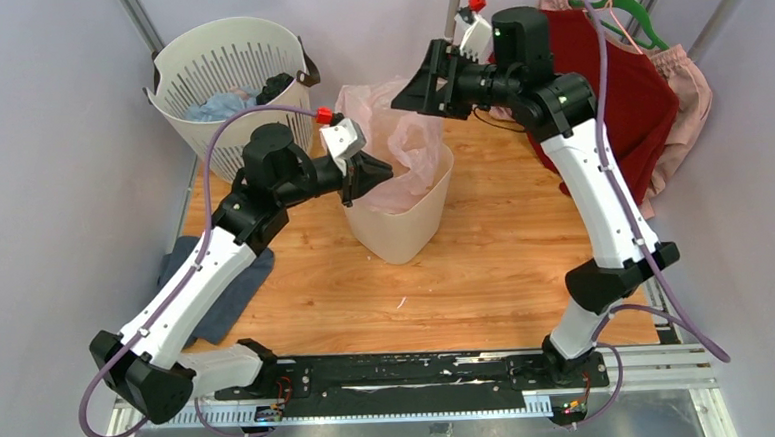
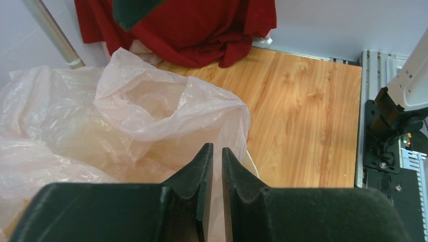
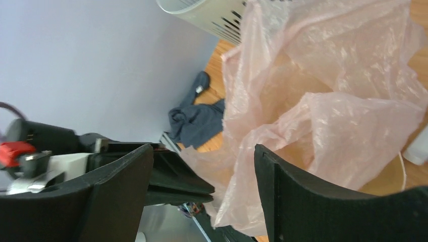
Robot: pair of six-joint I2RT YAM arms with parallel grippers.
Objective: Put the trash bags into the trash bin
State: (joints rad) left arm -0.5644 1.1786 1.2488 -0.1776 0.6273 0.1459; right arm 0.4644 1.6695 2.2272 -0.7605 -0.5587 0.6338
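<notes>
At the near edge of the wooden table [image 1: 486, 263], both arm bases sit on a black mounting plate [image 1: 422, 377]. Just beyond the left base, a blue-grey cloth [image 1: 232, 287] lies crumpled, partly under the left arm.

Mid-table, the cream trash bin [image 1: 404, 228] stands upright. The pale-pink trash bag [image 1: 410, 142] sits in its mouth, bunched and billowing above the rim, highest at the far side, with film draped over the rim there.

From the left side of the bin, the left gripper [image 1: 386, 170] reaches over the rim. Its jaws are drawn to a thin slit with nothing between them.

Farther back and higher, the right gripper [image 1: 416, 77] hangs beside the bag's raised far edge. Its jaws are spread wide and grip nothing; its wrist view shows the film lying beyond them.

Against the far wall, a white slotted basket [image 1: 225, 67] holds cloth at the left. At the right, a red garment [image 1: 642, 95] and a pink one [image 1: 693, 102] hang, with a green hanger [image 1: 643, 15] above.
</notes>
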